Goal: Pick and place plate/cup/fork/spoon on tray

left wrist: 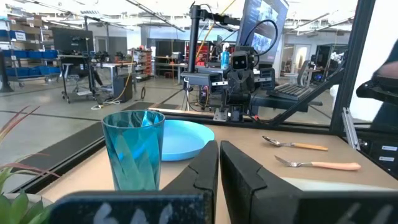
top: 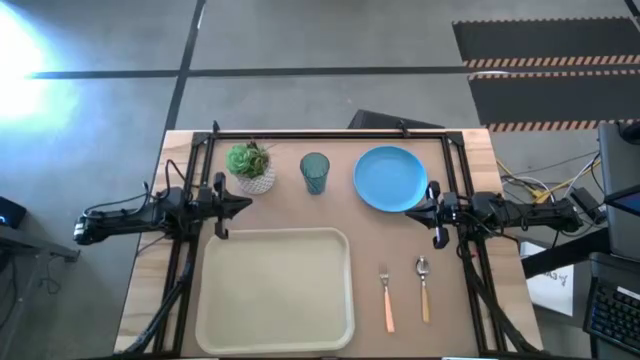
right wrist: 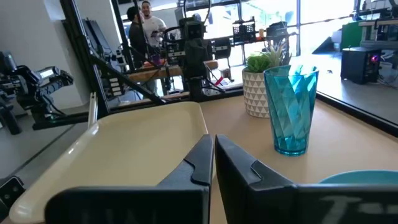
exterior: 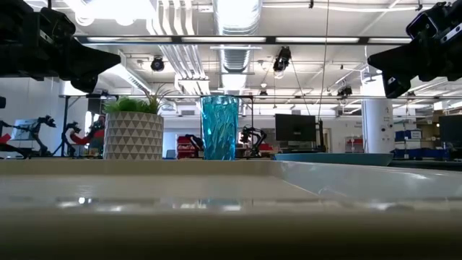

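Note:
The cream tray lies at the table's near left. The sky-blue plate and the teal cup stand on the table at the far side. The fork and the spoon lie side by side right of the tray, heads pointing far. My left gripper hovers shut at the tray's far left corner, below the plant pot. My right gripper hovers shut just near the plate's near right rim. Both hold nothing. The cup, plate, fork and spoon show in the left wrist view.
A white pot with a green plant stands left of the cup. A black frame runs along the table's far edge and down both sides. Bare tabletop lies between the tray and the far row of objects.

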Controlling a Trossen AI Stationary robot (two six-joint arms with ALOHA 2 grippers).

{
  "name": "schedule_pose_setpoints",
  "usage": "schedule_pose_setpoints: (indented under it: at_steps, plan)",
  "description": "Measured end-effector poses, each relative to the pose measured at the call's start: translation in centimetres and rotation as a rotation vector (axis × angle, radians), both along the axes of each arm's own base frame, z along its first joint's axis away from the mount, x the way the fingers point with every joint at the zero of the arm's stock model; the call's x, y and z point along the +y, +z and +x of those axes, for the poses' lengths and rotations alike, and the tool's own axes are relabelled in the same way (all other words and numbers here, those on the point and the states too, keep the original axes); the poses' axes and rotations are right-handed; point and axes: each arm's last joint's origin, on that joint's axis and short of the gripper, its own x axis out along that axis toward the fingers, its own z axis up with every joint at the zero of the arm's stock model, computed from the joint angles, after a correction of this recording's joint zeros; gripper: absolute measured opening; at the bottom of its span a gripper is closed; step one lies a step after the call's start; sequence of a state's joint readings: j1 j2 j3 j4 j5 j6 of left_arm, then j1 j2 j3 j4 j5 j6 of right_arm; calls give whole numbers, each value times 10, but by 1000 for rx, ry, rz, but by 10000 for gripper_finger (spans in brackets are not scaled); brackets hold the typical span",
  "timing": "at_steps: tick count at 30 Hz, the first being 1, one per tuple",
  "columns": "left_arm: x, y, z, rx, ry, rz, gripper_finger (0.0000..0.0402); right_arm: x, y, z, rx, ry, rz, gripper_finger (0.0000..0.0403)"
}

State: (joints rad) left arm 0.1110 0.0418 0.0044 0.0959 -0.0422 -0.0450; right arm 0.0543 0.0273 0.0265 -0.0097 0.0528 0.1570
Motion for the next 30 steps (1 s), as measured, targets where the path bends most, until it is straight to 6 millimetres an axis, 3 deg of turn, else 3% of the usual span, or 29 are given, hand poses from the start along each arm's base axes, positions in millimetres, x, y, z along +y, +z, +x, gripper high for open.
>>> schedule_pose_setpoints:
  at_steps: [30]
  plan:
    - [0, 0, 0, 0, 0, 0, 0, -2, 1, 0, -8, -63, 16, 9]
